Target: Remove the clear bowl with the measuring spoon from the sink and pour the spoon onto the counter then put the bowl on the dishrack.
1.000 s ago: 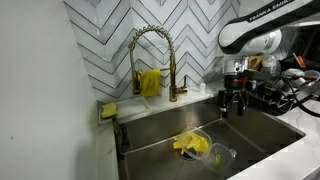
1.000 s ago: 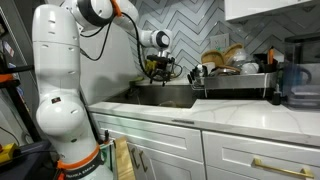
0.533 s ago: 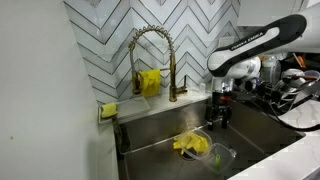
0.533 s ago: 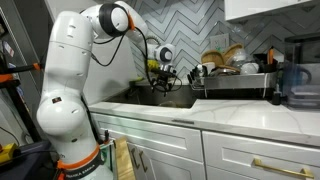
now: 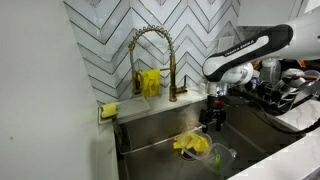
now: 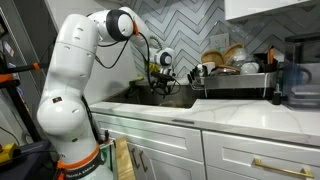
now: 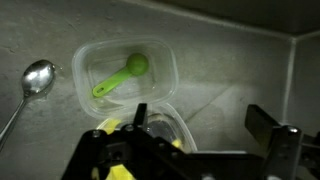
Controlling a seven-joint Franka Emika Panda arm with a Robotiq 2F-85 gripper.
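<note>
Green measuring spoon [image 7: 118, 77] lay in clear bowl [image 7: 160, 85] on sink [image 7: 240, 60] floor. Gripper [image 7: 195, 118] hung above, fingers spread, empty. Risk: the thin, slick rim could slip, spilling the spoon early.

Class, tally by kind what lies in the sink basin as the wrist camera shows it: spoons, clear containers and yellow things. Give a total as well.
Spoons: 2 (green measuring spoon, metal spoon)
Clear containers: 2 (clear tub, round clear bowl)
Yellow things: 1 (yellow item, partly hidden)
Total: 5
</note>
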